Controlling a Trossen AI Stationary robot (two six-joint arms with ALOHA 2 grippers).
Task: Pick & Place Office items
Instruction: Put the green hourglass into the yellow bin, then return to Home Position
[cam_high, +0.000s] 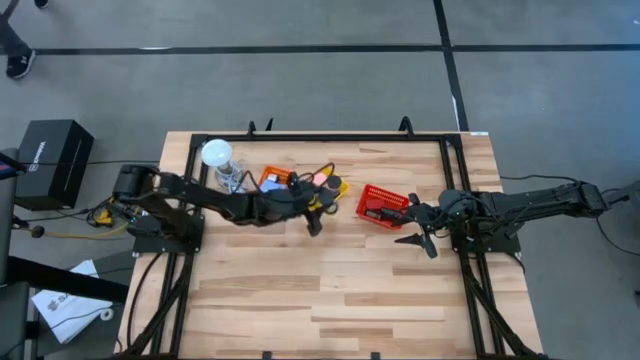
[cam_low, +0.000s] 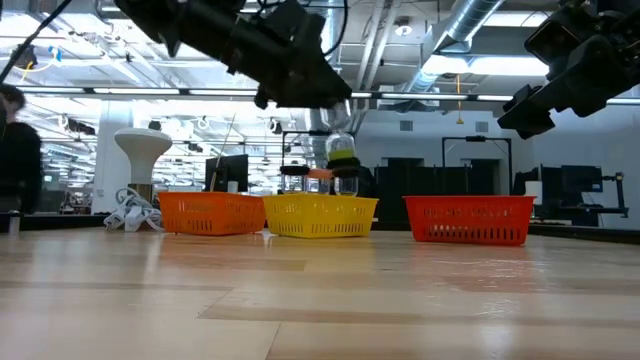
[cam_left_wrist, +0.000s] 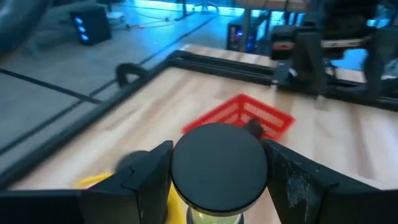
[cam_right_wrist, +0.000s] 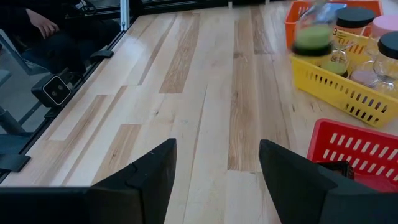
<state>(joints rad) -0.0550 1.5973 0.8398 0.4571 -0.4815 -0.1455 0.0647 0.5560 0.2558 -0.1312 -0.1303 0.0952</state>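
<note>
My left gripper (cam_left_wrist: 219, 186) is opening around a clear jar (cam_low: 342, 160) with a black lid and a yellow-green band, in the air over the yellow mesh basket (cam_low: 320, 216). The same jar (cam_right_wrist: 314, 34) shows blurred in the right wrist view. More jars with black and pink lids (cam_right_wrist: 367, 28) stand in the yellow basket (cam_right_wrist: 348, 87). My right gripper (cam_right_wrist: 217, 180) is open and touches nothing, hovering over bare table near the red basket (cam_high: 383, 205). A dark flat item (cam_right_wrist: 333, 169) lies in the red basket. My left gripper has the jar between its two fingers (cam_left_wrist: 149, 177) just under the black lid (cam_left_wrist: 219, 162), one finger on each side. The fingers come slanting down from the table's left. The jar hangs below the gripper, roughly upright and lifted clear above the yellow basket.
The orange basket (cam_low: 212, 213), yellow basket and red basket (cam_low: 468, 220) stand in a row in the table's far half. A white globe (cam_high: 217, 153) and a cable bundle (cam_low: 130, 212) sit by the orange basket. The near half of the table (cam_high: 320, 300) is bare wood.
</note>
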